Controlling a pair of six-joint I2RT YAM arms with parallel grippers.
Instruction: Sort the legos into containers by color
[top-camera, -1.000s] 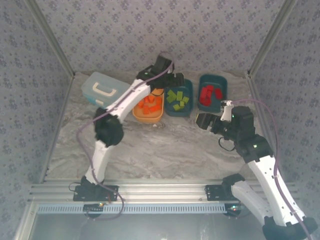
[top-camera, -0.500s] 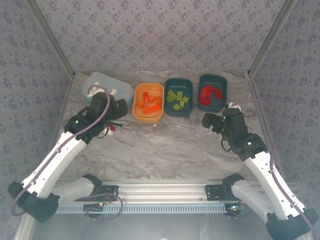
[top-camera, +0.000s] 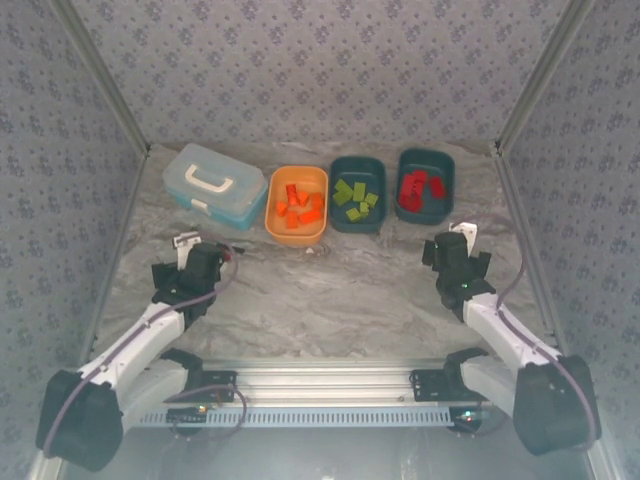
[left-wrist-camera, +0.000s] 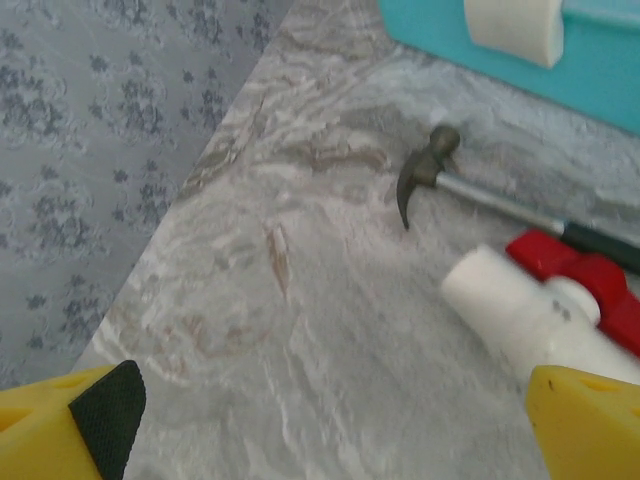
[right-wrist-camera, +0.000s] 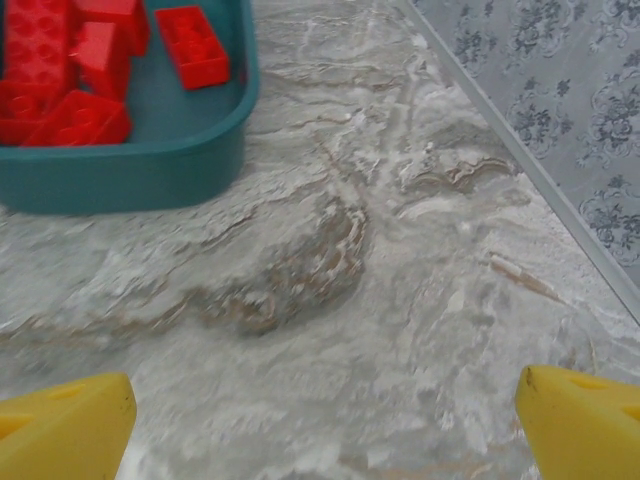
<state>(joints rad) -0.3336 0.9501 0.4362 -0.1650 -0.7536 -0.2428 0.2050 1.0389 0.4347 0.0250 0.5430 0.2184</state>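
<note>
The left tool (left-wrist-camera: 330, 440) and right tool (right-wrist-camera: 320, 420) are hanging open, empty; the left is well clear above the small hammer (left-wrist-camera: 425, 170) just ahead

The left arm (top-camera: 140, 335) and right arm (top-camera: 500, 330) reach low over the table. The left gripper (top-camera: 188, 245) and right gripper (top-camera: 453, 238) point far, jaws spread wide.

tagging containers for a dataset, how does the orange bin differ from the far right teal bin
The orange bin holds orange bricks; the teal bin holds red bricks. The orange bin sits next to the light blue case; the teal bin ends the row. Both are open, rounded, similar in size.
</note>
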